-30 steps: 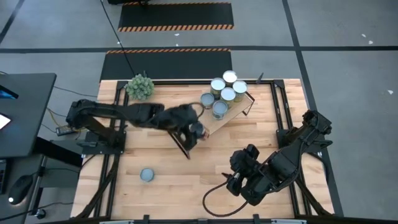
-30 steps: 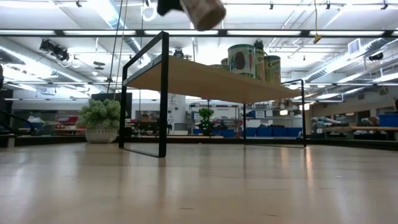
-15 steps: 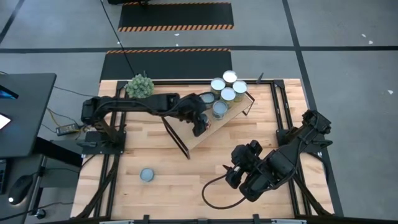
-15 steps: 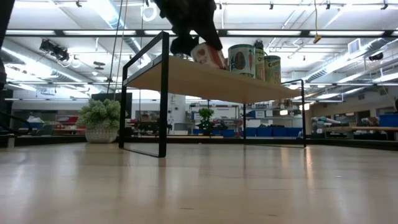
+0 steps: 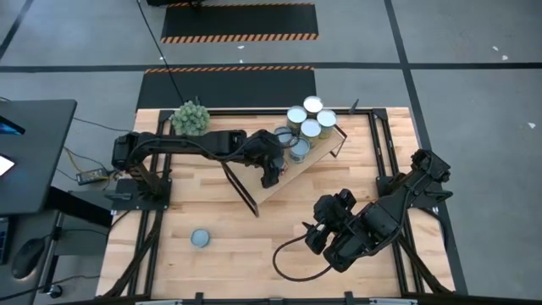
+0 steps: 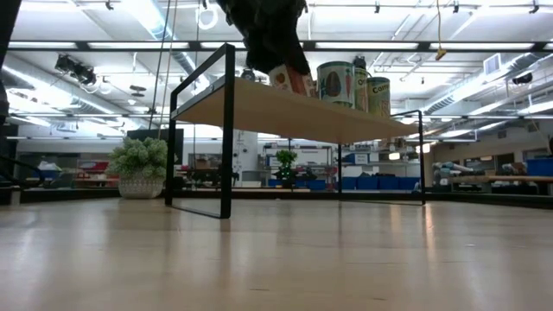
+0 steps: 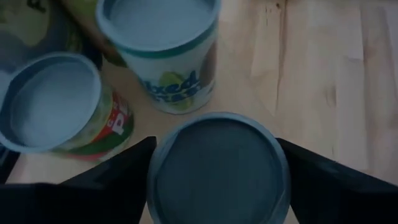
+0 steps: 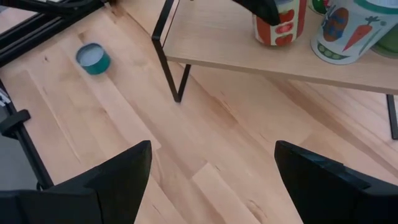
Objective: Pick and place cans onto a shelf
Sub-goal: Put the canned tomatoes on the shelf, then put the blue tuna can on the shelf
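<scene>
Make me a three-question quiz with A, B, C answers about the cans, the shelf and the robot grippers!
1. Where is the left gripper?
A. over the shelf
B. by the plant
C. off the table

2. How many cans lie on the tabletop, away from the shelf?
A. three
B. none
C. one

3. The right gripper is:
A. open and empty
B. gripping a can
C. holding the plant

Answers:
1 A: the high view shows it at a can on the shelf board.
2 C: only the lone can sits near the front left.
3 A: its wrist view shows spread fingers over bare wood.
</scene>
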Robot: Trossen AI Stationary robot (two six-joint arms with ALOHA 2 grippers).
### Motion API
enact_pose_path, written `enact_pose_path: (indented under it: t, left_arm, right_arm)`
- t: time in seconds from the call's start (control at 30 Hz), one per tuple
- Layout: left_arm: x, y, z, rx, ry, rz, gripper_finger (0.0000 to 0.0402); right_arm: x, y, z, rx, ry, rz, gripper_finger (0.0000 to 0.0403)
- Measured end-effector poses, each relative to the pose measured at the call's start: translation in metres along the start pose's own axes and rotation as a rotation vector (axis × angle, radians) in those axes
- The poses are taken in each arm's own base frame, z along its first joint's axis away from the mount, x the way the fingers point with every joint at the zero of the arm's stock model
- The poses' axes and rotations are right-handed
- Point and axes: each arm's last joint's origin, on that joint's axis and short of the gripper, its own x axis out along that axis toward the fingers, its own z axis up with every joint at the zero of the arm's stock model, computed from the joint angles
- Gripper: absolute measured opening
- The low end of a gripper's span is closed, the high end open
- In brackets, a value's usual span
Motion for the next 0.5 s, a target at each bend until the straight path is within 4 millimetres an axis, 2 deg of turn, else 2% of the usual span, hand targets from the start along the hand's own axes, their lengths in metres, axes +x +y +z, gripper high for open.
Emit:
enact_pose_path:
  t: [0.13, 0.27, 0.5]
  left_arm:
    - [-0.001, -0.004, 0.001, 0.018, -0.016, -0.002, 0.0350]
    - [-0.002, -0.005, 0.003, 0.017, -0.038, -0.005, 0.0357]
    - [-0.027, -0.011, 0.007, 0.076, -0.087, 0.020, 0.0358]
  right_arm:
    - [0.000, 0.000, 0.000, 0.002, -0.012, 0.001, 0.0348]
    - [0.000, 0.001, 0.000, 0.005, -0.014, 0.003, 0.0348]
    - [0.000, 0.001, 0.000, 0.010, -0.012, 0.009, 0.0348]
